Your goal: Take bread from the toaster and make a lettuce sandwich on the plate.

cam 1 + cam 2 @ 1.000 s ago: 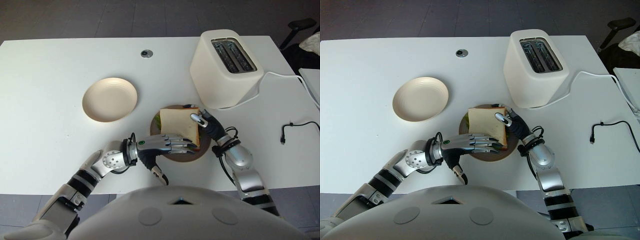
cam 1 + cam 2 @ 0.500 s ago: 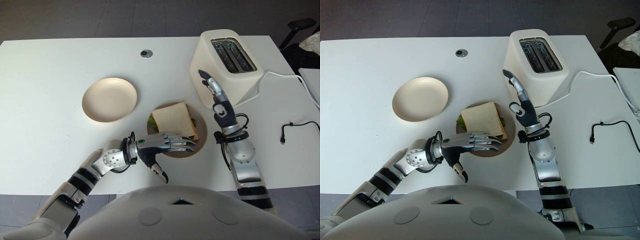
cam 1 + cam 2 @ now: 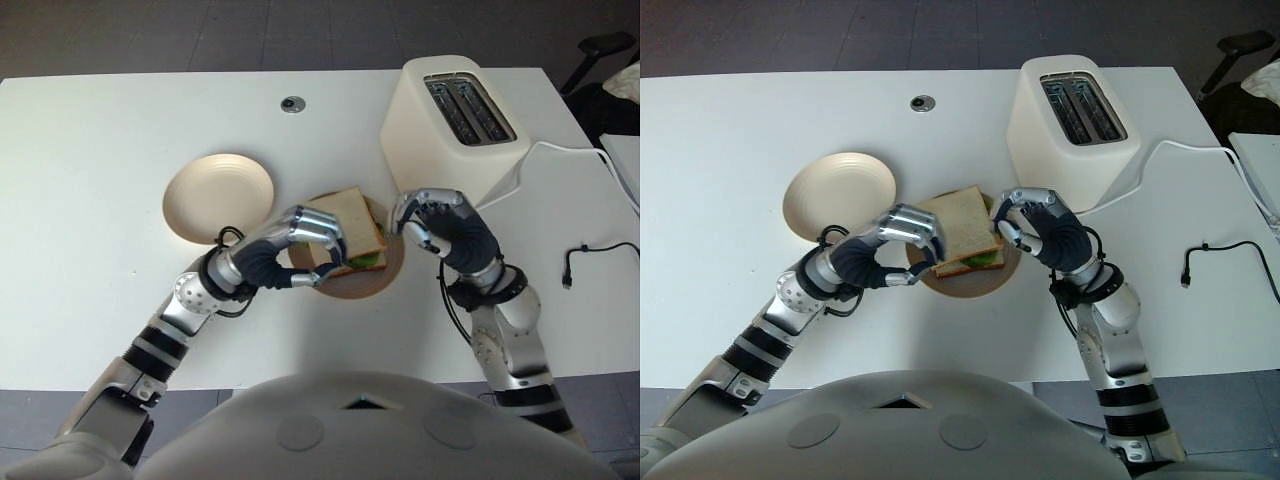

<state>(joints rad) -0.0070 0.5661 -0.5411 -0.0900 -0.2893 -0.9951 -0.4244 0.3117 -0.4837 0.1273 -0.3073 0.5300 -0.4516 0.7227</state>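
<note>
A sandwich (image 3: 352, 225) of white bread with green lettuce (image 3: 368, 258) showing at its front edge lies on a small brown plate (image 3: 375, 285) in the middle of the table. My left hand (image 3: 285, 255) is curled in a fist at the plate's left side, over the sandwich's left corner; whether it touches the bread is unclear. On the plate's right side, my right hand (image 3: 445, 228) is also curled, its fingertips close to the bread's right edge. The cream toaster (image 3: 440, 150) stands behind the right hand, both slots without bread.
A round cream plate (image 3: 215, 200) with nothing on it sits left of the brown plate, just behind my left forearm. The toaster's white cord (image 3: 545, 150) runs off to the right. A black cable (image 3: 590, 255) lies at the right edge, and a metal grommet (image 3: 293, 104) at the back.
My right hand left the top bread slice, rose open toward the toaster, then came down curled beside the plate. My left hand went from flat over the plate's front to a fist at its left.
</note>
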